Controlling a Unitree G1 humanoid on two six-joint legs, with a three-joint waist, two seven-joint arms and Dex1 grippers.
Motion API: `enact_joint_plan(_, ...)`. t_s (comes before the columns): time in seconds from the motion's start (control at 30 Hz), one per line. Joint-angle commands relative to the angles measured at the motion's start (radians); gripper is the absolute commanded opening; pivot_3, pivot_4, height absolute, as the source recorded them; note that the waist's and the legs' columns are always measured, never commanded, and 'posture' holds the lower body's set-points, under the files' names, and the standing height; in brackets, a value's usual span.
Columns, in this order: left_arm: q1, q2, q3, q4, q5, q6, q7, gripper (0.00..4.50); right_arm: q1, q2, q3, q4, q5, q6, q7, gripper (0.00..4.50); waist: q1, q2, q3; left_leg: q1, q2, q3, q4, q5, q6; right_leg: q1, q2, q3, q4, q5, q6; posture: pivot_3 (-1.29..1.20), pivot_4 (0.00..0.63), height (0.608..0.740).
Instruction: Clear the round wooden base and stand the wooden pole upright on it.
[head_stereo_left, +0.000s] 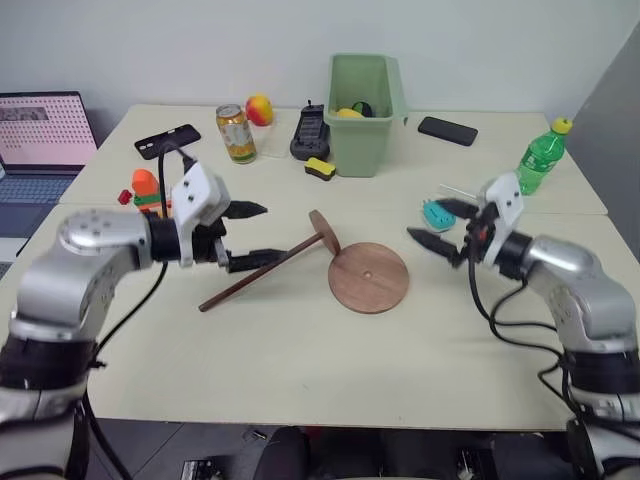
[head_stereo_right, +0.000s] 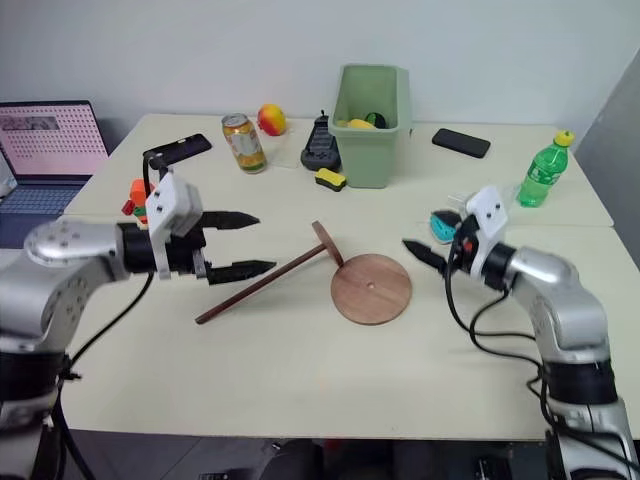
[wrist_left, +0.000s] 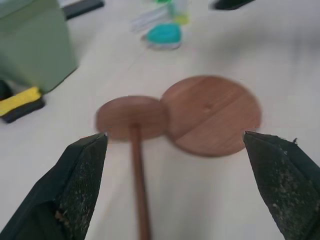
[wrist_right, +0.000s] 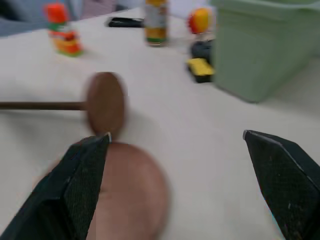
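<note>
The left gripper (head_stereo_left: 248, 236) is hovering with jaws spread wide and empty above the thin end of the wooden pole (head_stereo_left: 262, 271), which is lying tilted on the table (head_stereo_left: 300, 360), its disc end touching the bare round wooden base (head_stereo_left: 369, 277); the right gripper (head_stereo_left: 440, 225) is hanging wide open and empty just beyond

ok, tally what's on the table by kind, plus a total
Wooden pieces: 2, the round wooden base and the wooden pole
Phones: 2
Drink containers: 2, can and green bottle
Bins: 1
Fruit: 1
Sponges: 1
Orange toys: 1
Teal items: 1
Black gadgets: 1
Total: 12
</note>
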Motion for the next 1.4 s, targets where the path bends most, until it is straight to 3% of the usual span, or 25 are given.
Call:
enact_joint_plan(0.03,-0.134,-0.01,-0.163,0.167,0.123,0.013,-0.108,4.5,0.094,-0.009,0.008,-0.184,0.099,0.052,0.016,4.47,0.002,0.0,0.0,0.001,0.0,0.001,0.0,0.0,0.0,0.0,0.0,0.0,0.0,0.0,0.0,0.0,0.15,0.74)
enact_joint_plan(0.2,-0.249,-0.096,-0.34,0.377,0.284,-0.045,-0.167,4.5,0.212,-0.019,0.076,-0.278,0.072,0.028,-0.002,4.47,0.0,-0.001,0.0,0.0,0.0,0.0,0.0,0.0,0.0,0.0,0.002,-0.001,0.0,0.0,0.0,0.0,0.15,0.74)
enact_joint_plan(0.4,-0.336,-0.265,-0.398,0.668,0.413,-0.185,-0.117,4.5,0.291,-0.024,0.078,-0.369,0.088,0.047,-0.05,4.47,-0.001,-0.002,0.001,-0.001,0.001,0.0,0.001,0.0,0.0,-0.001,0.003,-0.001,0.0,0.0,0.0,0.0,0.15,0.74)
enact_joint_plan(0.57,-0.379,-0.303,-0.371,0.787,0.442,-0.264,-0.14,3.6,0.326,-0.034,0.055,-0.378,0.095,0.038,-0.066,4.5,-0.001,-0.004,0.002,-0.001,0.001,-0.001,0.001,0.0,0.0,-0.001,0.003,-0.001,0.0,0.0,0.0,0.0,0.15,0.74)
enact_joint_plan(0.9,-0.349,-0.279,-0.314,0.75,0.442,-0.223,-0.188,1.55,0.359,-0.06,0.05,-0.295,0.076,-0.041,-0.016,4.5,-0.001,-0.004,0.002,-0.001,0.001,0.0,0.002,0.0,0.0,-0.001,0.003,-0.001,0.0,0.0,0.0,0.0,0.15,0.74)
enact_joint_plan(1.1,-0.319,-0.297,-0.181,0.651,0.359,-0.162,-0.133,0.28,0.338,-0.083,0.048,-0.266,0.078,-0.065,0.011,4.5,-0.001,-0.004,0.002,-0.001,0.002,-0.001,0.002,0.0,0.0,-0.001,0.003,0.0,0.0,0.0,0.0,0.0,0.15,0.74)
enact_joint_plan(1.17,-0.303,-0.325,-0.097,0.598,0.301,-0.18,-0.084,0.26,0.341,-0.088,0.043,-0.267,0.082,-0.07,0.013,4.5,0.0,-0.004,0.002,-0.001,0.002,-0.002,0.002,0.0,0.0,-0.001,0.003,0.0,0.0,0.0,0.0,0.0,0.15,0.74)
enact_joint_plan(1.3,-0.324,-0.515,0.223,0.491,0.129,-0.242,0.291,0.26,0.334,-0.079,0.005,-0.273,0.089,-0.06,-0.036,4.5,0.009,-0.005,0.003,-0.003,0.004,-0.007,0.005,0.0,0.0,0.0,-0.001,-0.002,0.001,0.0,0.0,0.0,0.15,0.74)
enact_joint_plan(1.4,-0.269,-0.639,0.302,0.323,0.082,-0.295,0.462,0.26,0.341,-0.069,-0.019,-0.292,0.102,-0.05,-0.071,4.5,0.01,-0.006,0.003,-0.007,0.004,-0.009,0.012,-0.001,0.001,0.0,-0.004,-0.002,0.001,0.0,0.0,0.0,0.15,0.74)
